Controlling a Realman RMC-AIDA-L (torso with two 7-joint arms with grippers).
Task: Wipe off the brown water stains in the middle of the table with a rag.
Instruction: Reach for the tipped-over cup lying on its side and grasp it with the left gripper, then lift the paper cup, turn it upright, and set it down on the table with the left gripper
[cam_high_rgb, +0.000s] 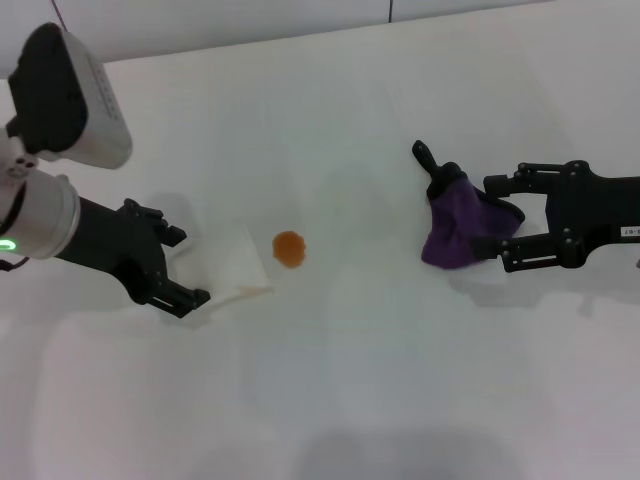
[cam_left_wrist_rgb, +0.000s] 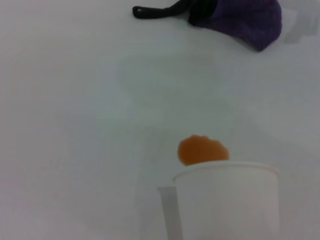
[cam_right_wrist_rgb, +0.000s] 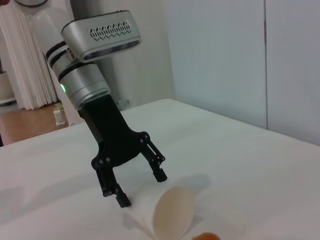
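Observation:
The brown water stain (cam_high_rgb: 289, 248) is a small orange-brown blot in the middle of the white table (cam_high_rgb: 350, 390). It also shows in the left wrist view (cam_left_wrist_rgb: 202, 150) and at the edge of the right wrist view (cam_right_wrist_rgb: 207, 236). The dark purple rag (cam_high_rgb: 455, 218) lies to its right, its black strip (cam_high_rgb: 425, 160) pointing away; it also shows in the left wrist view (cam_left_wrist_rgb: 240, 17). My right gripper (cam_high_rgb: 496, 224) is open, with its fingers on either side of the rag's right end. My left gripper (cam_high_rgb: 190, 266) is open, left of the stain.
A cream-white paper cup (cam_high_rgb: 238, 262) lies on its side just in front of the left gripper's fingers, between them and the stain. It also shows in the left wrist view (cam_left_wrist_rgb: 227, 200) and the right wrist view (cam_right_wrist_rgb: 172, 215). The table's far edge meets a wall.

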